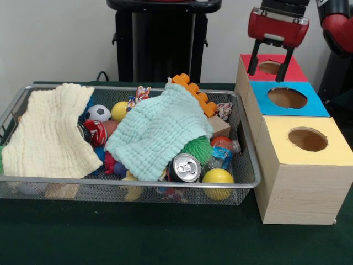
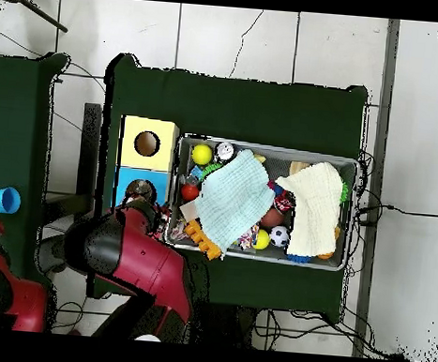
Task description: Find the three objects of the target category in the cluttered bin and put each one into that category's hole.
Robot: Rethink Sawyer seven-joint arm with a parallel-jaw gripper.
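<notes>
At the upper right of the front view the gripper (image 1: 270, 63) hangs with its two dark fingers spread and nothing between them, poised over the hole in the blue-topped box rather than over the opening of the red-topped box (image 1: 272, 67) just above it in the frame. Lower still stands the yellow-topped box (image 1: 306, 139). To the left, filling the middle of the frame, lies the cluttered bin (image 1: 249, 144), much of its contents hidden under a mint cloth (image 1: 157, 132) and a cream cloth (image 1: 47, 130). One clear bottle with a blue label (image 1: 220, 157) seems to peek out at the bin's lower right, between the green spiky ball (image 1: 196, 148) and the yellow ball (image 1: 218, 178), beside a silver can (image 1: 185, 167); the other two are not visible and probably lie under the cloths. The step in hand looks like going back for a bottle: it would be wise to descend on that exposed one squarely across its crinkly body, clear of the can and mesh wall, and afterwards to drag the mint cloth aside.
</notes>
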